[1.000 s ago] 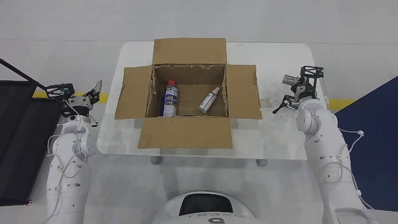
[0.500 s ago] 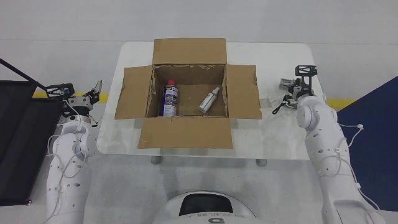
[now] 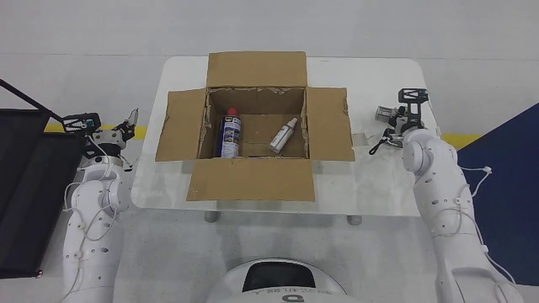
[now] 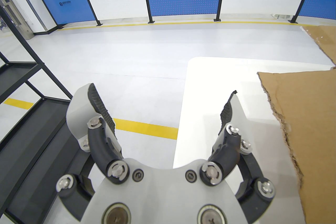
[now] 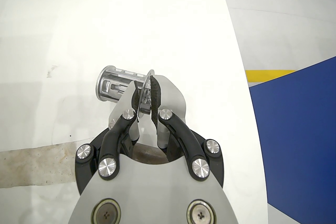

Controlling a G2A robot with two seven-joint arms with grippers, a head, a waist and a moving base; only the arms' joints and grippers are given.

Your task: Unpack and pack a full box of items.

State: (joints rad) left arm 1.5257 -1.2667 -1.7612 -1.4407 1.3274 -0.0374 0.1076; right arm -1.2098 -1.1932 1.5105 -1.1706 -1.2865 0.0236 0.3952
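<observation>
- The box was seen at the middle of the table, with all four flaps folded out flat.
- A spray can was found lying in the left part of the box, its long side running from the near wall toward the far wall.
- A small bottle was found lying in the right part of the box, set at a slant and apart from the can.
- The right gripper was placed near the table's right edge, well apart from the box's right flap.
- Its fingers were closed on the thin rim of a metal cylinder, which was turned on its side.
- Whether the cylinder was resting on the table could not be told.
- A strip of worn tape was seen stuck to the table beside the right gripper.
- The left gripper was held just off the table's left edge, level with the box's left flap.
- Its fingers were spread wide, and nothing was held between them.
- A black rack was seen on the floor to the left of the left arm.
</observation>
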